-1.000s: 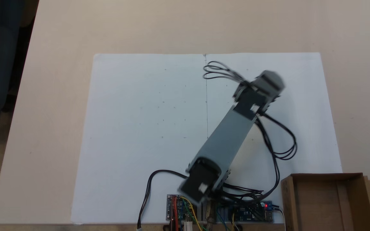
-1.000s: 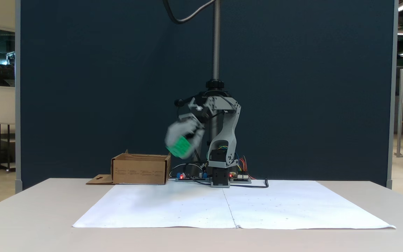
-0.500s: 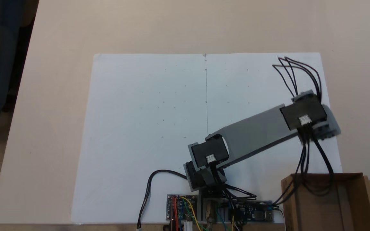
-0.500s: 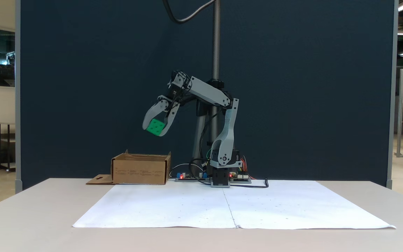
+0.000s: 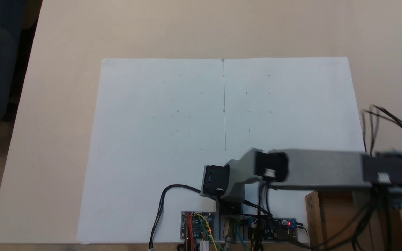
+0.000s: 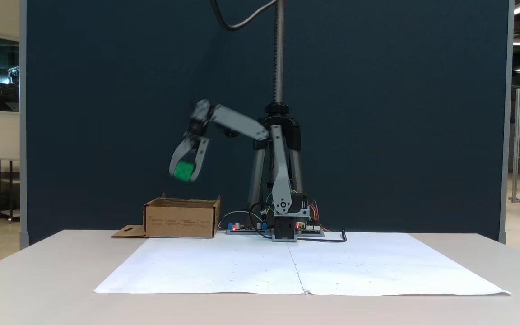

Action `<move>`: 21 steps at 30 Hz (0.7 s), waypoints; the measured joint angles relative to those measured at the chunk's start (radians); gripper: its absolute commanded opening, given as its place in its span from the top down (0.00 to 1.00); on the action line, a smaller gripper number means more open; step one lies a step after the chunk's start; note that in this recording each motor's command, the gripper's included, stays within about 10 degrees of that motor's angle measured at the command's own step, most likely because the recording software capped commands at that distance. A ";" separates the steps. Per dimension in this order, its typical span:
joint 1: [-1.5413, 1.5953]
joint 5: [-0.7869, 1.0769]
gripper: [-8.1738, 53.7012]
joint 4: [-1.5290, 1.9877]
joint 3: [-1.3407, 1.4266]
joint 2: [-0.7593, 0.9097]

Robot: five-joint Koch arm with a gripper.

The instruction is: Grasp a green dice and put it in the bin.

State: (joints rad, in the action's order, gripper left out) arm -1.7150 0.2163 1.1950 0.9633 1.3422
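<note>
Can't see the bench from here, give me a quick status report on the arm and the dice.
Gripper shut on green dice, hanging above the bin. Dice not yet released. Nothing between dice and bin opening.

The arm (image 6: 282,180) rises upright from its base, its forearm (image 5: 323,169) stretched level toward the left in a fixed view. The gripper (image 6: 183,174) hangs downward (slightly blurred), jaws clamped on the dice (image 6: 183,172), well clear of the table.
</note>
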 measured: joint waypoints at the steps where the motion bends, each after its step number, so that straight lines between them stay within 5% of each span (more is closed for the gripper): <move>1: -0.021 0.018 0.66 0.000 0.003 -0.029; 11: -0.075 0.123 0.66 -0.002 -0.002 -0.184; 17: -0.077 0.126 0.25 -0.038 0.060 -0.189; 21: -0.078 0.126 0.20 -0.048 0.069 -0.189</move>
State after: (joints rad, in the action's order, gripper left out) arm -1.7932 0.3421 1.1474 1.0324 1.1536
